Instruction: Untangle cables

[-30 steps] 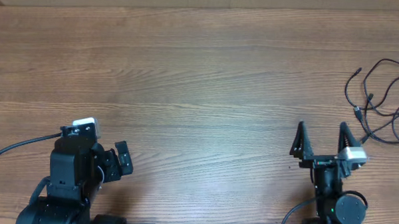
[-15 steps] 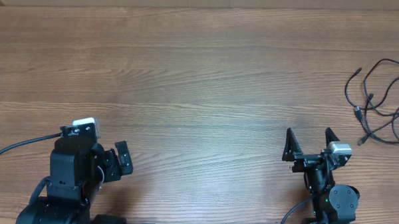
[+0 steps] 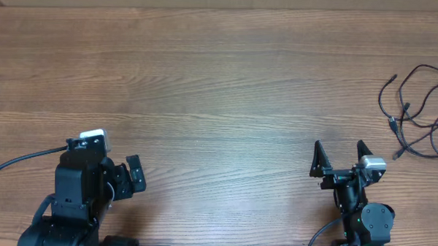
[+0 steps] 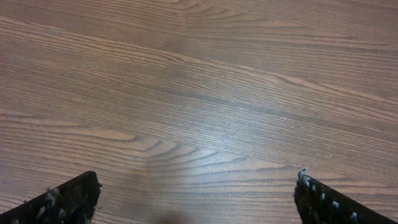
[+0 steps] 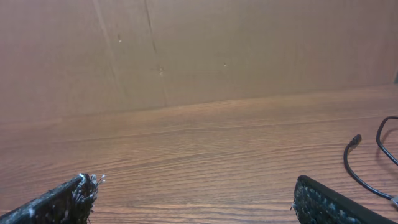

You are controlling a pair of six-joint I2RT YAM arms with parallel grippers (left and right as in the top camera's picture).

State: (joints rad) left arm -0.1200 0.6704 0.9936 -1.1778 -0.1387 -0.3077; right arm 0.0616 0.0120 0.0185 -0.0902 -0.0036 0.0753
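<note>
A: Since a second ago the right gripper (image 3: 339, 146) has shifted left and slightly back toward its base, away from the cables (image 3: 421, 109). No change over the last half second. The left arm hasn't moved at all.

B: Gripper states?

A: Both released, jaws spread wide, nothing between them. The left gripper (image 4: 198, 186) sits at the near left edge of the counter (image 3: 220, 79), and its wrist view shows only bare wood grain between the fingertips. The right gripper points away from its base, with bare wood between its fingers too.

B: Where are the cables?

A: Far right edge of the counter, a loose black tangle of overlapping loops, partly running out of the overhead frame. Several small plug ends stick out on the left side of the pile. They're to the right of the right gripper and farther out, apart from it, no contact. The right wrist view catches one plug end and a curved strand (image 5: 360, 163) at its right edge.
</note>
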